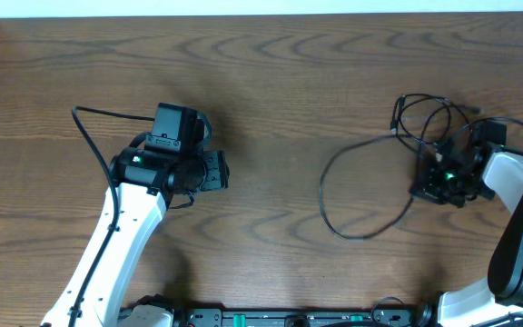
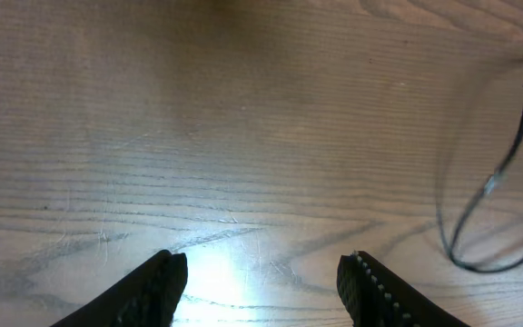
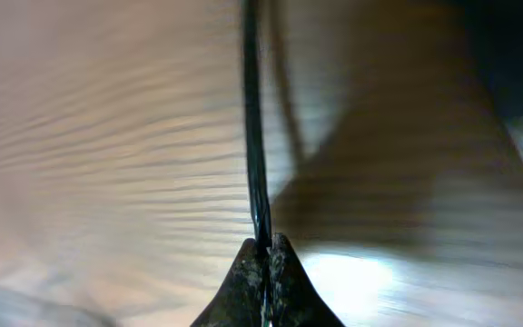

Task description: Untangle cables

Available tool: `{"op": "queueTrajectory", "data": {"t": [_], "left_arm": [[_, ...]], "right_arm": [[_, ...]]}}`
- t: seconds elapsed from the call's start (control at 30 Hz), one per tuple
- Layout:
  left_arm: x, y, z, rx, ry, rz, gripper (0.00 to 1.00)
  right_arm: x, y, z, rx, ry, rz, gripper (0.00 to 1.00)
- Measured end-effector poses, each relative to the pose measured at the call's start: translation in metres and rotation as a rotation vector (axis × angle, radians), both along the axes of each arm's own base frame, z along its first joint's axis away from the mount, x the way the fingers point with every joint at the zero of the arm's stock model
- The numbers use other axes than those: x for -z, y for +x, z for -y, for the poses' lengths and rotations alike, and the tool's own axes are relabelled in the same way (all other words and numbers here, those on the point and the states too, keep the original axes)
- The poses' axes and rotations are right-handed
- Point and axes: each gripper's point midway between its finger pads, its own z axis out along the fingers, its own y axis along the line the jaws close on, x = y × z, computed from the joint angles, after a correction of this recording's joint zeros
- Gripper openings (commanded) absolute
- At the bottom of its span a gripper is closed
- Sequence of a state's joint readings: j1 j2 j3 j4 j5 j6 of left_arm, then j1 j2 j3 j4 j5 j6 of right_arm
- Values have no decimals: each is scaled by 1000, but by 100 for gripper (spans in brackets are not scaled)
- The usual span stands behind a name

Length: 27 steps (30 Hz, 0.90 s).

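Fingertips of the right gripper are pressed together on one thin black cable, which runs straight up and away from the pinch in the right wrist view. Seen from overhead, this gripper sits at the right side of the wooden table, in the tangled part of the cable. Several small loops bunch just beyond it toward the far edge. One large open loop sweeps out to the left across the wood and curves back toward the gripper. Only this one cable can be counted with certainty; the bunch is too small to sort strand by strand.

The left gripper has its two fingers spread wide with nothing between them, over bare wood. Overhead, it is on the table's left half, well apart from the cable, whose large loop shows at the right edge of the left wrist view.
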State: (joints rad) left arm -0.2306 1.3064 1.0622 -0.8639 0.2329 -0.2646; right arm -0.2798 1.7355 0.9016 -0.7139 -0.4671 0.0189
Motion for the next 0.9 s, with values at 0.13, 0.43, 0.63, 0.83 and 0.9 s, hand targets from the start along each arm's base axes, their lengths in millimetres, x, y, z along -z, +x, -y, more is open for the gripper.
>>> {"op": "queueTrajectory", "data": {"t": [0.13,0.43,0.63,0.83,0.9], "left_arm": [[0,0,0,0,0,0,59],[0,0,0,0,0,0,59],[0,0,0,0,0,0,59],[0,0,0,0,0,0,59],[0,0,0,0,0,0,59]], "right_arm": [[-38,17,-31,-97,120,109,1],[-316,59,-146,-564,100,967,1],[-394,43,-160,-588,24,1234,1],[-389,64,-133,-418,-122,1187,1],[-386,71,-120,-348,-189,1166,1]]}}
